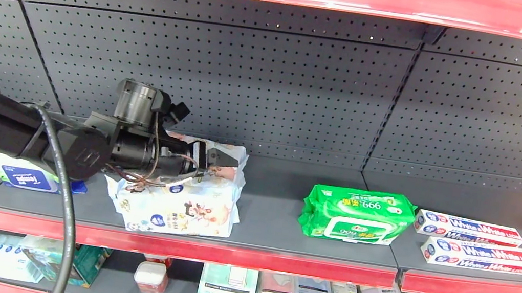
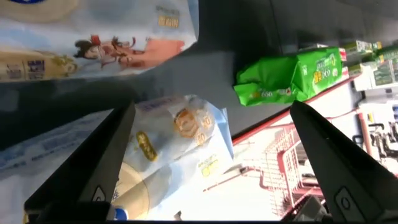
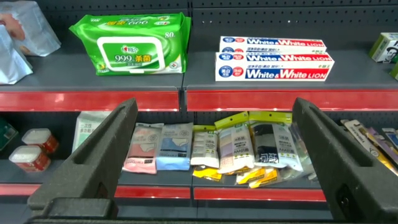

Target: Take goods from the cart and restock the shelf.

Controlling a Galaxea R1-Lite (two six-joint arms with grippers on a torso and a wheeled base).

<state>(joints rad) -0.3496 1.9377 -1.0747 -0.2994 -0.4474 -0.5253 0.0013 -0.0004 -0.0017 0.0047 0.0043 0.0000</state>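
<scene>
Left gripper above the white packs on the shelf, fingers spread.

The shelf has a grey pegboard back and red front edges. The left arm lies across its left part. The white packs lie in a loose pile near the front edge, and the left gripper hangs just above them. Its fingers are spread wide with one pack's end between them, pinching nothing. A green pack lies flat well to the right. Just beside it, two toothpaste boxes lie one behind the other. The cart stands past the shelf's red edge. The right gripper is held off in front of the shelf, facing the green pack and boxes, its fingers spread and holding nothing.
</scene>
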